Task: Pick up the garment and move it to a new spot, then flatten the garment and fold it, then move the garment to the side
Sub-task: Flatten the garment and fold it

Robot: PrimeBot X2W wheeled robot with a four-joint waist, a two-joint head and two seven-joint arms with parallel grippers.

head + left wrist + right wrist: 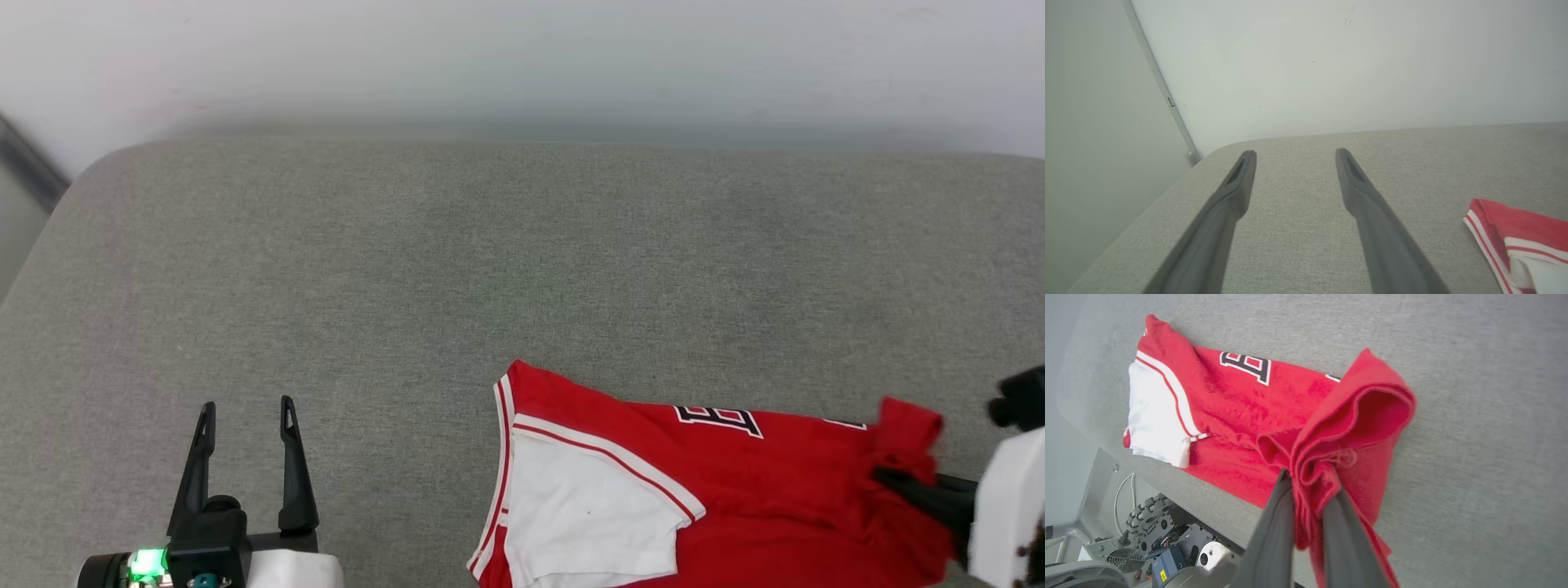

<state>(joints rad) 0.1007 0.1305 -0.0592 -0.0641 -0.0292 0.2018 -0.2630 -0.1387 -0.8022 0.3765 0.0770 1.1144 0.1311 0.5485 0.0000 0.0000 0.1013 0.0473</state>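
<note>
The right hand [1310, 477] is pinched tight on a bunched fold of the red jersey T-shirt with white short sleeves [1241, 408], and the cloth puckers up around its two dark fingers. From that grip the shirt spreads flat across the near right part of the grey cloth-covered desk [408, 245]. One white sleeve with red-and-white striped trim lies at the end away from the grip. The shirt's near side lies a little in from the desk's near edge.

A black, white-outlined letter, seemingly a "B", shows at the shirt's far edge. The rest of the print is folded under and unreadable.

The left hand [245, 412] hovers with fingers spread wide and nothing between them, well apart from the shirt. Bare grey cloth stretches left to the rounded far corner and back to the white wall [522, 57].
</note>
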